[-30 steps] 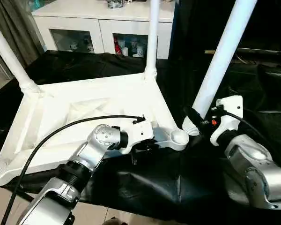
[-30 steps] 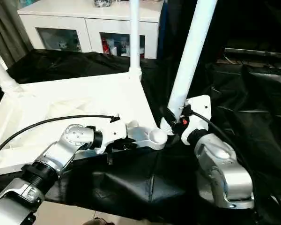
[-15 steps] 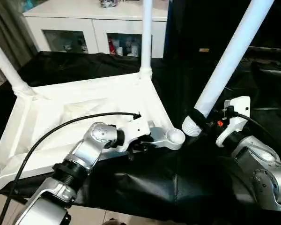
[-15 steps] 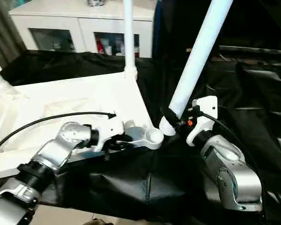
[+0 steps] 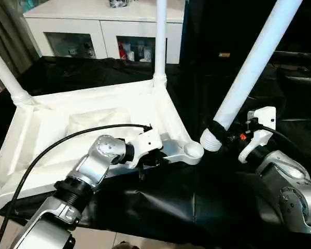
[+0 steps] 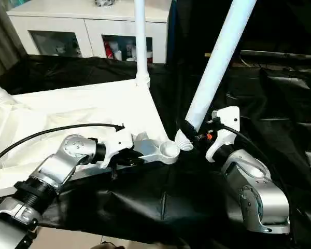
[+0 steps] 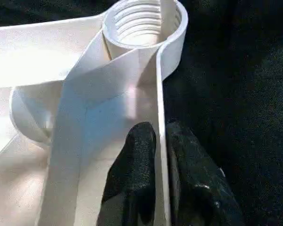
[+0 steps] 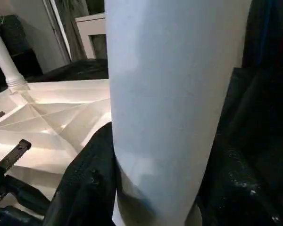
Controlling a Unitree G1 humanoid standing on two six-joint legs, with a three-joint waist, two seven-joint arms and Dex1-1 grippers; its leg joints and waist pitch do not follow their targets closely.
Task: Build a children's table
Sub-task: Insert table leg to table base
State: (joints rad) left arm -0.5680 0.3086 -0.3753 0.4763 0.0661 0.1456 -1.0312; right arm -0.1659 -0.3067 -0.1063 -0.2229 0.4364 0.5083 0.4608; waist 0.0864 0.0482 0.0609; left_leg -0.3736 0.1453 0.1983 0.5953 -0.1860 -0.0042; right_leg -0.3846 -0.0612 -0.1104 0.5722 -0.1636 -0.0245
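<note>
Right gripper (image 5: 221,136) clasped the loose leg (image 5: 251,72) near its threaded end, just beside the empty socket (image 5: 193,150) on its left. We saw the leg leaning up and rightward. Left gripper (image 7: 161,150) pinched the tabletop (image 5: 93,124) rim just left of that socket.

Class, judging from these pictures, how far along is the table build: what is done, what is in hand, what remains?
Done: two legs stand upright in far corner sockets of the upside-down top. In hand: the left hand pinches the top's rim beside the empty near socket; the right hand holds another leg, tilted, its threaded end beside that socket. Left: seating and screwing it in.
</note>
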